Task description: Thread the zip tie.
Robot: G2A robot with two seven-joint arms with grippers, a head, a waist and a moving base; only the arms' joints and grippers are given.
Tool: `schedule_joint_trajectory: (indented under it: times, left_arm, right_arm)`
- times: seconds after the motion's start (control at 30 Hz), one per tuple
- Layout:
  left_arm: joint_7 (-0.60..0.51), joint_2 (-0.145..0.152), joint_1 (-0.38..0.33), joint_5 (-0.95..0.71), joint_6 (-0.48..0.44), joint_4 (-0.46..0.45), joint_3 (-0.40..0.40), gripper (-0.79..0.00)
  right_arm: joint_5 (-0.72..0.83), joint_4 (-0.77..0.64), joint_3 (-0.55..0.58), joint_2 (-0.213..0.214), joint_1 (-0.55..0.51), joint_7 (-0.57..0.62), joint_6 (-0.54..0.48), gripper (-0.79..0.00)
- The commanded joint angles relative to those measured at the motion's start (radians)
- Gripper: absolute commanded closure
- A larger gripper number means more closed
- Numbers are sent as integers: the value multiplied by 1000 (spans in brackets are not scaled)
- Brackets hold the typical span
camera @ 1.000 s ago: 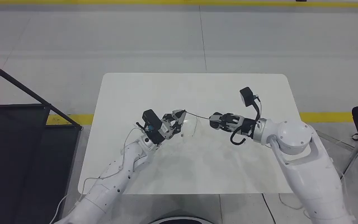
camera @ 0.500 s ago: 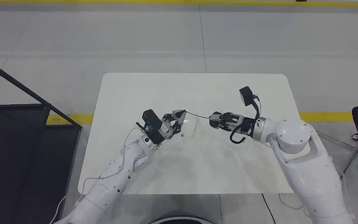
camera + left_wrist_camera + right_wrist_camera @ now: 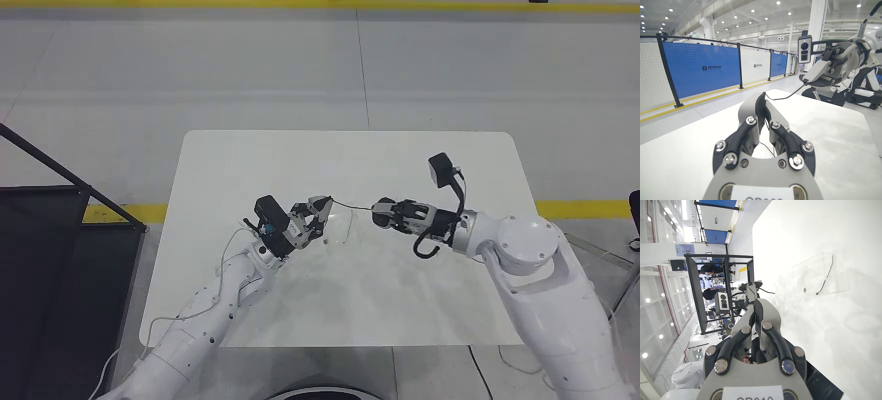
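Note:
A thin black zip tie (image 3: 350, 207) spans the gap between my two grippers above the middle of the white table (image 3: 450, 290). My left gripper (image 3: 318, 208) is shut on one end; the tie (image 3: 785, 97) curves out from its fingertips, and my left gripper (image 3: 763, 96) also has a strand running back between its fingers. My right gripper (image 3: 378, 212) is shut on the other end, and in the left wrist view that right gripper (image 3: 806, 80) pinches the tie at its tips. From the right wrist, my right gripper (image 3: 754, 301) faces the left gripper (image 3: 750, 287), with the tie (image 3: 769, 292) beside them.
A clear plastic box (image 3: 815, 275) lies on the table just below the left gripper, with another black zip tie (image 3: 826, 277) inside; the box (image 3: 337, 228) is faint from above. A dark framed barrier (image 3: 40, 250) stands off the table's left side.
My right gripper has edged slightly toward the left gripper. The left arm has kept still.

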Motion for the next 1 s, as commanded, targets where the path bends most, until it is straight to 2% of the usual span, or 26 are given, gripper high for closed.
schedule_joint_trajectory:
  times: [0.0,0.4,0.97]
  left_arm:
    - [0,0,0,0,0,0,0,0]
    - [0,0,0,0,0,0,0,0]
    - [0,0,0,0,0,0,0,0]
  right_arm:
    - [7,0,3,0,-3,1,-13,0]
    - [64,4,13,-2,-19,-22,-103,0]
    - [153,39,-7,-20,-28,-119,-238,0]
